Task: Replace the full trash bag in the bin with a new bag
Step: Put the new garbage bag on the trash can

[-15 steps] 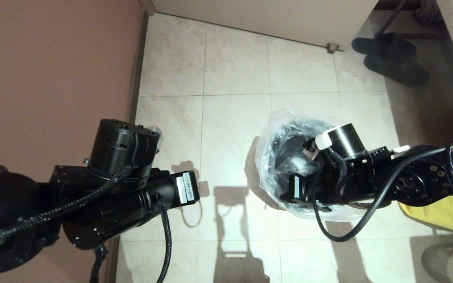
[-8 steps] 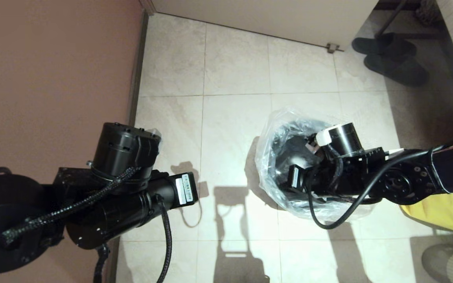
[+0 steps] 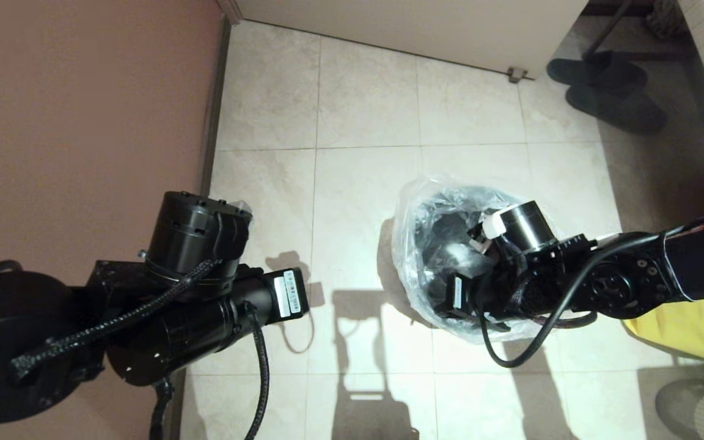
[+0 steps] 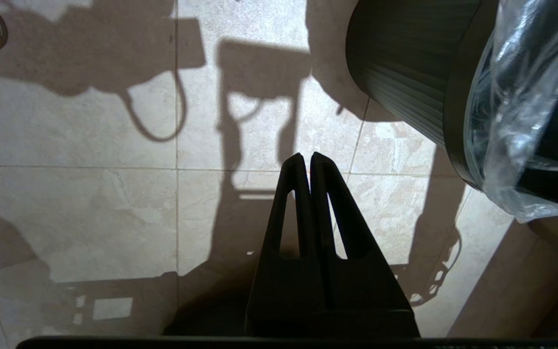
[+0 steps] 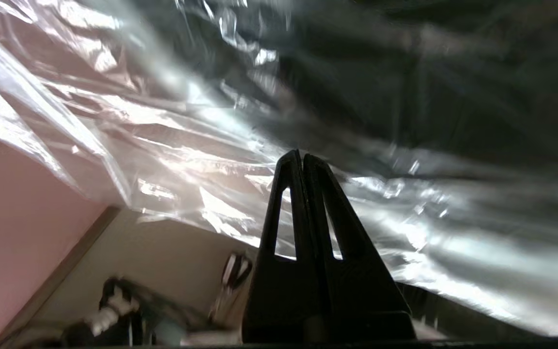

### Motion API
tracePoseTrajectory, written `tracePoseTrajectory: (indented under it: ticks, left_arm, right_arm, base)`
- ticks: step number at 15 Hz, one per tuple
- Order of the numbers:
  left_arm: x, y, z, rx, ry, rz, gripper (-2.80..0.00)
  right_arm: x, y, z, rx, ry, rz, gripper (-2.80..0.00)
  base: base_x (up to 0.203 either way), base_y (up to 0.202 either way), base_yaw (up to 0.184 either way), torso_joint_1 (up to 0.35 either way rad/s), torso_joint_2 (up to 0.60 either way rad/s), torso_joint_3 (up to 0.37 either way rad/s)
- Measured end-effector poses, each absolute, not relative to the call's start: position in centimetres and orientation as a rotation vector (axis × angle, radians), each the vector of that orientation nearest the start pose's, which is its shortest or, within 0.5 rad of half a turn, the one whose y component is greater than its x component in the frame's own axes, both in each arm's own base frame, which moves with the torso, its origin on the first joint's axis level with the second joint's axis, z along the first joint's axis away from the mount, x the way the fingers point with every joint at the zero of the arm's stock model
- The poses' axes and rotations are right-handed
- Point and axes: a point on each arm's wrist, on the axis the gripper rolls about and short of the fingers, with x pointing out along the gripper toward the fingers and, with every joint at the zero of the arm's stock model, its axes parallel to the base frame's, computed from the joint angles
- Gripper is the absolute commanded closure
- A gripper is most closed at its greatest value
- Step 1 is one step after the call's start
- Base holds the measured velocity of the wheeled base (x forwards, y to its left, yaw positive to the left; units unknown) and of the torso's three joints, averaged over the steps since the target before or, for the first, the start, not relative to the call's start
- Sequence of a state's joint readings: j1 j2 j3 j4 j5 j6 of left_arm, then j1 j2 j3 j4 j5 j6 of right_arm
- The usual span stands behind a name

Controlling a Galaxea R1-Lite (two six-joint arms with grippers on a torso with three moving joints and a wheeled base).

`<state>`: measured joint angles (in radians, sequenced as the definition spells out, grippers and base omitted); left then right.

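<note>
Against the pink wall, the left gripper [image 4: 306,156] hung over the tiled floor [image 3: 364,122] well apart from the bin, its dark tapered fingers pressed together on nothing, barely shifted from a second before. To its right, the ribbed grey bin [image 4: 405,72] stood on the pale tiles with the new bag [image 3: 416,244], thin, clear and crinkly, draped over its rim and down inside. The right arm had sunk lower and reached deeper into the mouth than a second earlier. The right gripper [image 5: 298,157], fingers pressed flat together, lay against the glossy film inside the bin. A yellow bag [image 3: 694,330] lay at far right.
</note>
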<state>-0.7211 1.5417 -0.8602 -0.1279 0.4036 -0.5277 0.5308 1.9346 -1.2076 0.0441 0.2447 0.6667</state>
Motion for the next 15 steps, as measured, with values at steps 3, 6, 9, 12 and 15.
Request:
tracePoseTrajectory:
  ticks: [3, 6, 9, 12, 15]
  left_arm:
    - [20.1, -16.5, 19.5, -0.217, 0.534, -0.175, 0.0]
    - [20.2, -16.6, 19.4, -0.215, 0.537, -0.174, 0.0]
    - [20.2, -16.6, 19.3, -0.214, 0.54, -0.175, 0.0]
    - [20.3, -16.6, 19.3, -0.215, 0.54, -0.173, 0.0]
    - [20.3, -16.7, 19.3, -0.222, 0.542, -0.173, 0.0]
  right_arm:
    - [30.2, 18.6, 16.2, 0.501, 0.999, 0.475, 0.0]
    - [29.6, 18.3, 16.9, 0.502, 1.004, 0.476, 0.0]
    - [28.8, 17.8, 17.2, 0.497, 1.024, 0.468, 0.0]
    - [28.0, 17.8, 16.3, 0.484, 1.059, 0.462, 0.0]
    - [27.1, 18.1, 14.9, 0.459, 1.11, 0.46, 0.0]
  base:
    - [0.0, 0.0, 0.0, 0.0, 0.0, 0.0]
    - [0.0, 0.0, 0.0, 0.0, 0.0, 0.0]
    - [0.0, 0.0, 0.0, 0.0, 0.0, 0.0]
    - [0.0, 0.0, 0.0, 0.0, 0.0, 0.0]
    - [0.0, 0.0, 0.0, 0.0, 0.0, 0.0]
